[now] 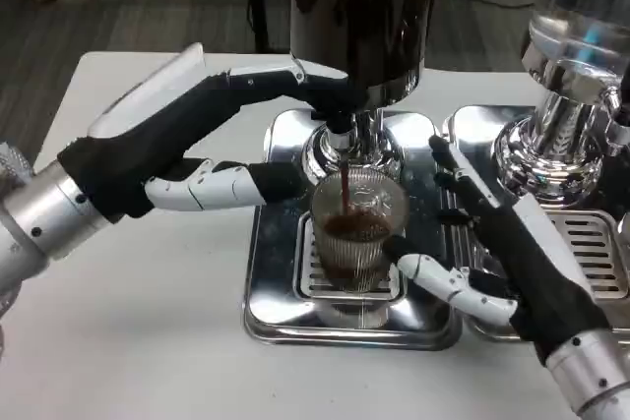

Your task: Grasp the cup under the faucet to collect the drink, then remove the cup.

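**Dark drink streams into ribbed cup as robot works the tap**

Cup of ribbed clear glass stands on the slotted grate of a polished drip tray, directly below the faucet of a drink dispenser whose tank holds a dark liquid. A thin brown stream falls from the faucet into the cup, which looks roughly a third to half full. The tray sits toward the far middle of the white tabletop.

The robot's right hand is set against the cup's right side, one finger touching the glass low down and the others spread behind it; whether this amounts to a firm grasp cannot be told from this angle. The left hand reaches in from the left edge, upper fingers stretched to the faucet's lever, seemingly pressing it, while a lower finger points at the cup's rim; it encloses nothing.

A second chrome dispenser stands on its own tray toward the tabletop's far right corner.

Filling appears to be the step in hand. Next, by this reading, the left hand should release the lever to stop the flow before the level nears the rim; then the right hand should secure its hold and draw the cup straight out toward the near edge, keeping it upright.
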Robot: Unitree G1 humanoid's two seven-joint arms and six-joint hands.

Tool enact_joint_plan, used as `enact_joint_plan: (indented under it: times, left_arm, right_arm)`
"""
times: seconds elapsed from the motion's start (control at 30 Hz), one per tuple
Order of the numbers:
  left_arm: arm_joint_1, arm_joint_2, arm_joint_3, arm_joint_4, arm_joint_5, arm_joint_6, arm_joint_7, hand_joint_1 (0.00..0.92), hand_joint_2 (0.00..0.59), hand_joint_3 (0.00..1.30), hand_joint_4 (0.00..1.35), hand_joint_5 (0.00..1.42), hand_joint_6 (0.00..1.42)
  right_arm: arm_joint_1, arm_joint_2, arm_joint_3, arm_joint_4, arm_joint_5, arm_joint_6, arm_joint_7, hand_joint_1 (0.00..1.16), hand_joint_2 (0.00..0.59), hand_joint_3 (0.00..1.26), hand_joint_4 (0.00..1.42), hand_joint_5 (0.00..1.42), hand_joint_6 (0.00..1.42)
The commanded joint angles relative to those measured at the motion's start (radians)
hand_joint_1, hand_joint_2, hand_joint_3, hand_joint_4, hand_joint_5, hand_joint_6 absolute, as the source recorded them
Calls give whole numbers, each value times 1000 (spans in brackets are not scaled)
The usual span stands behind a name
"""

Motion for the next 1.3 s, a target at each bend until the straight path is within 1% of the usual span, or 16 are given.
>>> enact_joint_plan:
  times: [0.03, 0.23, 0.33, 0.5, 0.83, 0.97, 1.1, 1.3]
  left_arm:
    - [25, 7, -12, -16, 11, 8, -35, 0, 82, 331, 333, 343, 266]
    - [26, 2, 7, -15, 1, 8, -24, 0, 82, 328, 333, 343, 269]
    - [21, 1, 10, -11, 1, 10, -25, 0, 82, 325, 333, 343, 271]
    - [20, 1, 14, -9, -3, 14, -25, 0, 83, 323, 333, 348, 273]
    - [1, 0, 48, 12, -5, 16, -2, 0, 83, 322, 333, 354, 274]
    - [-13, -2, 91, 37, 1, 9, 29, 0, 83, 322, 333, 357, 274]
    - [-22, -1, 117, 58, 14, 2, 45, 0, 83, 322, 333, 358, 274]
    - [-15, 4, 137, 73, 27, 1, 44, 0, 83, 329, 344, 359, 275]
  right_arm:
    - [-27, 8, 13, 27, 5, 14, 6, 510, 189, 0, 0, 15, 197]
    - [-29, 7, 16, 29, 7, 18, 5, 512, 187, 0, 0, 0, 187]
    - [-36, 9, 19, 45, 6, 24, 5, 512, 187, 0, 0, 0, 184]
    - [-57, 22, 32, 76, 10, 17, 3, 512, 187, 0, 0, 0, 182]
    - [-94, 38, 52, 130, 17, 7, 9, 512, 186, 0, 0, 0, 170]
    - [-108, 33, 59, 150, 20, -1, 19, 512, 185, 0, 0, 0, 168]
    - [-119, 37, 64, 165, 26, -13, 22, 508, 178, 0, 0, 0, 166]
    - [-131, 45, 70, 190, 25, -19, 13, 505, 174, 0, 0, 0, 166]
